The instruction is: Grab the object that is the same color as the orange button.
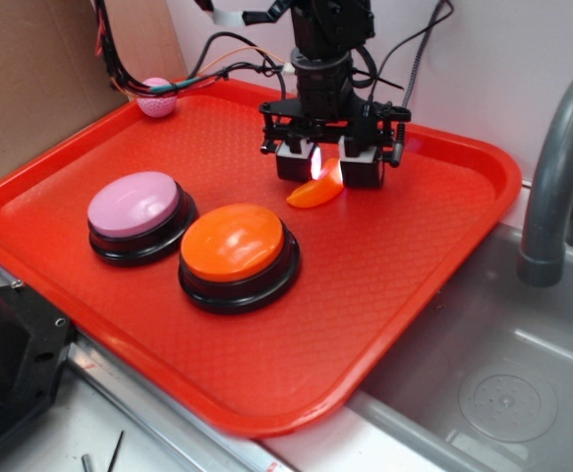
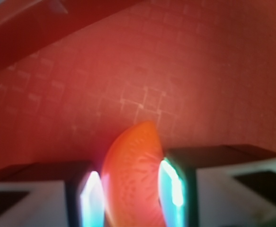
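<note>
A large red tray [image 1: 414, 295] with a textured grid surface and a raised rim is seen lying on the worktop, its near right corner reaching over the edge of a grey sink [image 1: 502, 383]. On the tray's left part a round domed pink button [image 1: 135, 206] on a black circular base is set. A pink dimpled ball [image 1: 156, 97] is found at the tray's far left rim, beside a bundle of black cables [image 1: 119, 49]. A curved grey faucet [image 1: 556, 177] is seen at the right, above the sink. A brown cardboard sheet [image 1: 30, 79] is propped behind the tray at the left. A round drain [image 1: 507, 401] is visible in the sink's floor.
</note>
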{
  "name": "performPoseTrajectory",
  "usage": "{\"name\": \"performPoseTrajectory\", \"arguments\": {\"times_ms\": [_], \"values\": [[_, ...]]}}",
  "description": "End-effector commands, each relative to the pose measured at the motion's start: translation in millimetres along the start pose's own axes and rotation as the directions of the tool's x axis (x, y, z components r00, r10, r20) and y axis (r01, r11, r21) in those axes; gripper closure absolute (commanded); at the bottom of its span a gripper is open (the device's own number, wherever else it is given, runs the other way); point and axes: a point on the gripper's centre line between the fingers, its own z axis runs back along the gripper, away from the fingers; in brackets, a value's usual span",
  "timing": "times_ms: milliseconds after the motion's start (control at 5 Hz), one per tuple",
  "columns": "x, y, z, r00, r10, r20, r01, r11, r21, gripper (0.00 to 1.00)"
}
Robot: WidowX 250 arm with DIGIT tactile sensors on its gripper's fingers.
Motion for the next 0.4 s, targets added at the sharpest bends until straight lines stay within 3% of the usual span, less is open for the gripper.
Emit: {"name": "performPoseTrajectory", "arguments": {"times_ms": [0, 200], "values": [[0, 10, 49, 0.995, -0.088, 0.036, 0.090, 0.994, -0.068, 1.00], [6, 27, 89, 0.992, -0.128, -0.017, 0.125, 0.987, -0.103, 1.00]]}}
